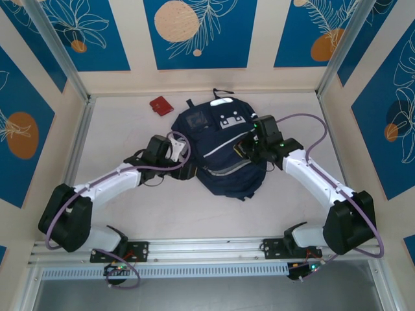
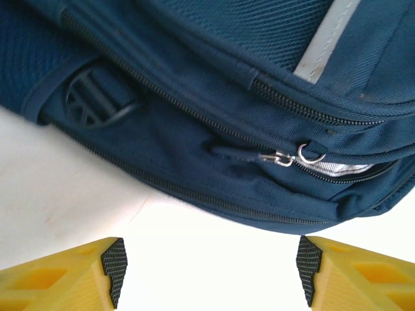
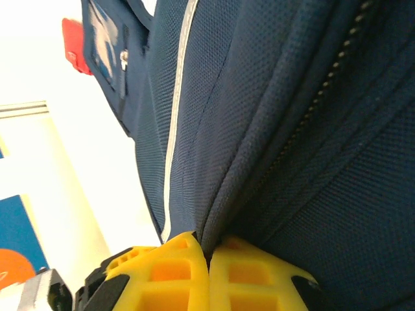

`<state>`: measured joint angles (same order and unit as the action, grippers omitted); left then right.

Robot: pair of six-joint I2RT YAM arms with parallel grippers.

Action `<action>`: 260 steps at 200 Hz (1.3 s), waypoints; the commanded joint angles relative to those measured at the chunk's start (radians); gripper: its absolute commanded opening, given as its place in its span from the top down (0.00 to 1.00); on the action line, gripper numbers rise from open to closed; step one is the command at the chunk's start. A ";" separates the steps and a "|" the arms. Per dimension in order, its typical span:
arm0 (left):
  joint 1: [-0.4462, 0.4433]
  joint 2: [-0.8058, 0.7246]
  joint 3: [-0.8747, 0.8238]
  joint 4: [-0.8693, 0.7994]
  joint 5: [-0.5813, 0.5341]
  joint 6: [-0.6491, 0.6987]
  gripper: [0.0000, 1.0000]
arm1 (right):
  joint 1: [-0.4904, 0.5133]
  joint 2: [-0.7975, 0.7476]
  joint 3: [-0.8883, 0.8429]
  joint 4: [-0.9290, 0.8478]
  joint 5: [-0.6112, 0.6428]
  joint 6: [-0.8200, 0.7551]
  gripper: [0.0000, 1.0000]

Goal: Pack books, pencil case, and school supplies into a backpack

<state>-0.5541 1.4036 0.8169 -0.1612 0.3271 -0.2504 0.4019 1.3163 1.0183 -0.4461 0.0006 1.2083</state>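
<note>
A: Where is the backpack (image 1: pixel 224 146)?
B: It lies on the table (image 1: pixel 130 214). At its right side the right gripper (image 3: pixel 209 259) is closed and pinches 1 fold of its fabric.
A: And the left gripper (image 2: pixel 211 262)?
B: It is open, just beside the backpack's zipper (image 2: pixel 285 159), touching nothing.

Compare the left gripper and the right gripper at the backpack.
The left gripper is open; the right gripper is shut. The left gripper hangs clear of the backpack, facing its zipper pull; the right gripper pinches a fold of its fabric. Both have yellow fingers.
</note>
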 commanded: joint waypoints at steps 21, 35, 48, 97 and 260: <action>-0.022 0.078 0.047 0.109 0.156 0.092 0.34 | -0.040 -0.041 0.004 0.094 -0.101 -0.010 1.00; -0.035 0.108 0.066 0.112 0.180 0.107 0.35 | -0.047 -0.040 0.006 0.102 -0.118 -0.007 1.00; -0.047 0.132 0.083 0.120 0.199 0.119 0.35 | -0.051 -0.038 0.005 0.106 -0.127 -0.007 1.00; -0.056 0.256 0.143 0.167 0.285 0.117 0.33 | -0.063 -0.038 -0.021 0.115 -0.152 -0.002 1.00; -0.055 0.209 0.051 0.245 0.335 0.137 0.88 | -0.067 -0.052 -0.072 0.106 -0.154 0.002 1.00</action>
<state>-0.6044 1.6531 0.8883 0.0299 0.6250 -0.1200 0.3336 1.2922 0.9531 -0.3664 -0.1307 1.2083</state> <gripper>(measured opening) 0.155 0.063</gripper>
